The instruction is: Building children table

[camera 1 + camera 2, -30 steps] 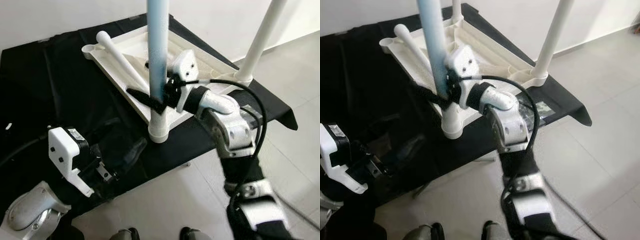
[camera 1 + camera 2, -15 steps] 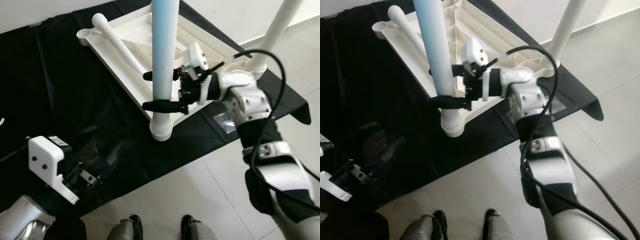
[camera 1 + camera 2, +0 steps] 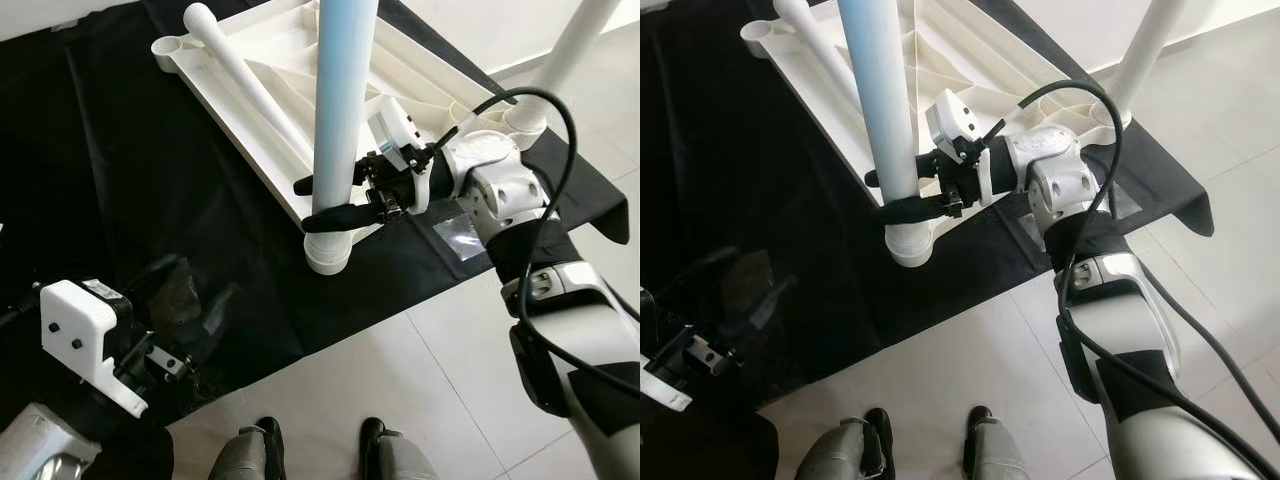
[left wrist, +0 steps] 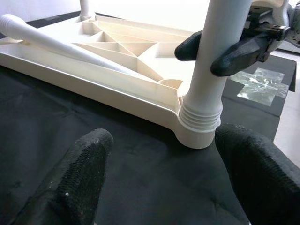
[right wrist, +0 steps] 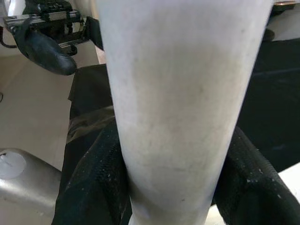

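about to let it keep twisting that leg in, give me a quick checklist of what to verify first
1. Right end effector clamped on the upright leg, a finger on each side: ok.
2. Leg standing in the corner socket of the upturned tabletop: ok.
3. Leg screwed fully home: cannot tell; thread rings show at the joint.
4. Left end effector open, low over the black cloth, apart from the socket: ok.
5. Loose leg lying in the tabletop, apart from the grip: ok.
6. Tabletop braced against turning: not ok; nothing holds it.
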{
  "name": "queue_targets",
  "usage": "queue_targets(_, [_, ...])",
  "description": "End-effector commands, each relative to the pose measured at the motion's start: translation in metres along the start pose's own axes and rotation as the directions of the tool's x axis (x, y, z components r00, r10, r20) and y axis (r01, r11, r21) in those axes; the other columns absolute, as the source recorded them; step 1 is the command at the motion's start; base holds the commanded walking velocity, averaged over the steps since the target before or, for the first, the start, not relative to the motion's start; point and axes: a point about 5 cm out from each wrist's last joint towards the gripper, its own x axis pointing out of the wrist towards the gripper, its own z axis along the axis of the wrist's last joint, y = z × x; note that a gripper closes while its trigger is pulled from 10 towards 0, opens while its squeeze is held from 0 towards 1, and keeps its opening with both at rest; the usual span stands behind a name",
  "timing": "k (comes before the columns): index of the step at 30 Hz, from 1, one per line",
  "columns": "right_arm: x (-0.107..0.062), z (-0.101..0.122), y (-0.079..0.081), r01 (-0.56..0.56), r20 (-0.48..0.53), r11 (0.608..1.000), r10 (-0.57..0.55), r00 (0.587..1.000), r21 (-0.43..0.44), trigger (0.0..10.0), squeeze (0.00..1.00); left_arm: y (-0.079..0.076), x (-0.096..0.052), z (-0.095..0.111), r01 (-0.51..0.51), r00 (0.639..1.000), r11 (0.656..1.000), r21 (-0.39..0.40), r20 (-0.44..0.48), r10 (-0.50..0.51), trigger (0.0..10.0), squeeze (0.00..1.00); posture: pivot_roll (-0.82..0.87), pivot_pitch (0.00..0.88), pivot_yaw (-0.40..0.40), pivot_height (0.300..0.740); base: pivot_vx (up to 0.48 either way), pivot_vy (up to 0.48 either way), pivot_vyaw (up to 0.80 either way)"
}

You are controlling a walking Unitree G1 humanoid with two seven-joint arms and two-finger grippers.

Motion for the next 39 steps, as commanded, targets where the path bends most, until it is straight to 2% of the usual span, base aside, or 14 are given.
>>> queue_targets(1, [-0.001, -0.005, -0.001, 0.013, -0.008, 1.000, -0.013, 1.000, 0.007, 0.0, 0.00, -0.005, -0.001, 0.002, 0.010, 1.000, 1.000, -0.002, 0.007, -0.010, 10.0, 0.00, 0.12, 0.349, -0.003, 0.740, 0.000, 0.000, 0.00])
queue_targets(10, [0.001, -0.026, 0.003, 0.365, -0.023, 0.928, -0.364, 0.931, 0.069, 0.0, 0.00, -0.006, 0.002, 0.002, 0.011, 0.999, 1.000, -0.009, 0.031, -0.011, 10.0, 0.00, 0.09, 0.342, -0.025, 0.740, 0.000, 0.000, 0.00])
queue_targets(11, [0.027, -0.053, 0.029, 0.607, -0.114, 0.767, -0.598, 0.793, 0.208, 0.0, 0.00, -0.006, 0.004, 0.001, 0.013, 0.999, 1.000, -0.018, 0.035, -0.012, 10.0, 0.00, 0.08, 0.336, -0.014, 0.740, 0.000, 0.000, 0.00])
queue_targets(13, [0.027, -0.053, 0.029, 0.607, -0.114, 0.767, -0.598, 0.793, 0.208, 0.0, 0.00, -0.006, 0.004, 0.001, 0.013, 0.999, 1.000, -0.018, 0.035, -0.012, 10.0, 0.00, 0.08, 0.336, -0.014, 0.740, 0.000, 0.000, 0.00])
queue_targets(15, [0.061, -0.078, 0.093, 0.882, -0.277, 0.379, -0.848, 0.452, 0.281, 0.0, 0.00, -0.009, 0.015, -0.005, 0.041, 0.998, 0.998, -0.042, 0.052, -0.038, 10.0, 0.00, 0.06, 0.319, 0.015, 0.740, 0.000, 0.000, 0.00])
queue_targets(17, [0.067, -0.076, 0.090, 0.883, -0.255, 0.364, -0.861, 0.440, 0.295, 0.0, 0.00, -0.009, 0.017, -0.005, 0.050, 0.997, 0.998, -0.046, 0.058, -0.047, 10.0, 0.00, 0.06, 0.312, 0.015, 0.740, 0.000, 0.000, 0.00])
queue_targets(23, [0.070, -0.071, 0.081, 0.882, -0.225, 0.353, -0.874, 0.430, 0.313, 0.0, 0.00, -0.009, 0.019, -0.004, 0.054, 0.997, 0.998, -0.044, 0.066, -0.051, 10.0, 0.00, 0.05, 0.304, 0.014, 0.740, 0.000, 0.000, 0.00])
queue_targets(24, [0.069, -0.068, 0.076, 0.884, -0.210, 0.347, -0.882, 0.422, 0.314, 10.0, 0.00, -0.008, 0.019, -0.003, 0.051, 0.996, 0.998, -0.042, 0.071, -0.048, 10.0, 0.00, 0.04, 0.306, 0.002, 0.740, 0.000, 0.000, 0.00])
queue_targets(30, [0.067, -0.060, 0.066, 0.859, -0.142, 0.412, -0.872, 0.469, 0.305, 10.0, 0.00, -0.008, 0.019, -0.003, 0.050, 0.996, 0.998, -0.042, 0.076, -0.047, 10.0, 0.00, 0.03, 0.303, 0.003, 0.740, 0.000, 0.000, 0.00])
queue_targets(31, [0.066, -0.052, 0.064, 0.850, -0.119, 0.424, -0.870, 0.478, 0.311, 10.0, 0.56, -0.008, 0.020, -0.003, 0.052, 0.996, 0.998, -0.043, 0.077, -0.048, 10.0, 0.00, 0.02, 0.299, 0.003, 0.740, 0.000, 0.000, 0.00])
queue_targets(32, [0.066, -0.052, 0.064, 0.850, -0.119, 0.424, -0.870, 0.478, 0.311, 10.0, 0.56, -0.008, 0.020, -0.003, 0.052, 0.996, 0.998, -0.043, 0.077, -0.048, 10.0, 0.00, 0.02, 0.299, 0.003, 0.740, 0.000, 0.000, 0.00])
queue_targets(33, [0.063, -0.039, 0.057, 0.799, -0.045, 0.510, -0.834, 0.550, 0.319, 10.0, 1.00, -0.009, 0.021, -0.004, 0.056, 0.996, 0.998, -0.043, 0.078, -0.052, 10.0, 0.00, 0.02, 0.295, 0.008, 0.740, 0.000, 0.000, 0.00])
queue_targets(37, [0.055, -0.012, 0.045, 0.598, 0.110, 0.754, -0.641, 0.759, 0.271, 10.0, 1.00, -0.009, 0.024, -0.004, 0.061, 0.995, 0.998, -0.034, 0.083, -0.058, 10.0, 0.00, 0.04, 0.293, 0.009, 0.740, 0.000, 0.000, 0.00])
queue_targets(39, [0.051, -0.010, 0.043, 0.552, 0.120, 0.802, -0.586, 0.802, 0.228, 10.0, 1.00, -0.008, 0.024, -0.003, 0.060, 0.995, 0.998, -0.031, 0.083, -0.058, 10.0, 0.00, 0.04, 0.290, 0.009, 0.740, 0.000, 0.000, 0.00])
